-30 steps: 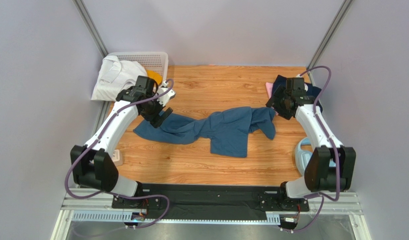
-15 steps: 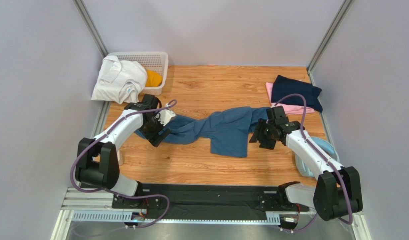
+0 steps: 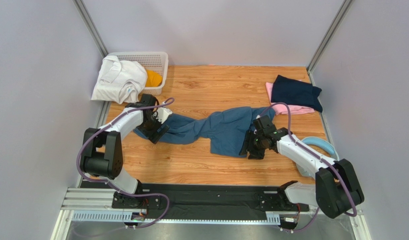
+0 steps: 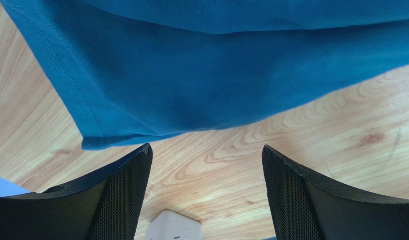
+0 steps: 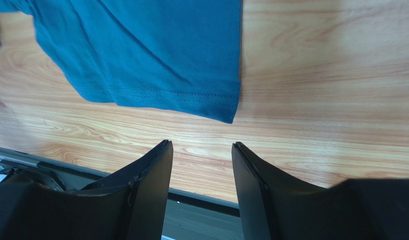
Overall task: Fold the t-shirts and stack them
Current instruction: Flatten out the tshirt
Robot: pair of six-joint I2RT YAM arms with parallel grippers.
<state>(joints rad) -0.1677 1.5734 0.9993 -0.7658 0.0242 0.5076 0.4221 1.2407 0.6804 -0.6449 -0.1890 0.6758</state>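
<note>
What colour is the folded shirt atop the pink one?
Dark navy. The folded shirt shows best in the top external view.

A wooden table (image 3: 211, 85) with a warm, pale-orange plank grain fills the middle of the scene, closed in by plain lilac-grey walls at the back (image 3: 206, 30), on the left (image 3: 36, 100) and on the right (image 3: 376, 100). Two slanted grey metal posts (image 3: 91, 27) (image 3: 331, 30) run up the back corners where the walls meet. Along the near edge lie a black plate (image 3: 211, 192) and a ribbed aluminium rail (image 3: 81, 200), all under soft, even light that throws only faint shadows.
</note>
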